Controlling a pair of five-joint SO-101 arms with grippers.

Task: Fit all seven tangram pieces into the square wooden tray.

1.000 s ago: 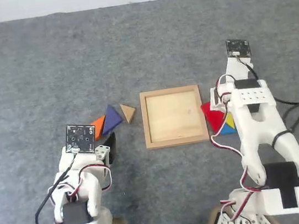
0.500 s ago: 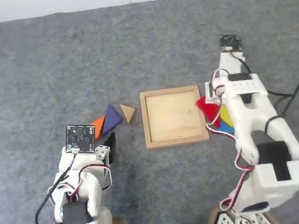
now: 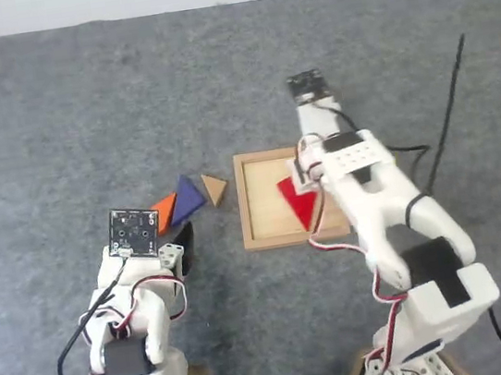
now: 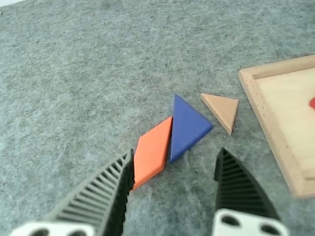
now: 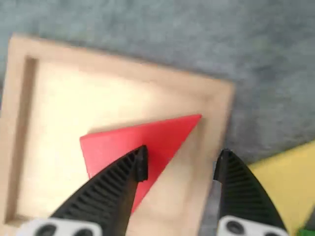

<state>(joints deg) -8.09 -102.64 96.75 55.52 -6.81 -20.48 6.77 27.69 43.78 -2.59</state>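
Right wrist view: right gripper (image 5: pixel 182 156) jaws apart, clamping nothing, over red triangular piece (image 5: pixel 138 137) lying skewed in square wooden tray (image 5: pixel 123 63). We'd nudge it flush into the right corner.

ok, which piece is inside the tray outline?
The red triangle: the only one within the tray rim. The orange piece, blue triangle and tan triangle lie on the mat left of the tray; the yellow piece lies outside it.
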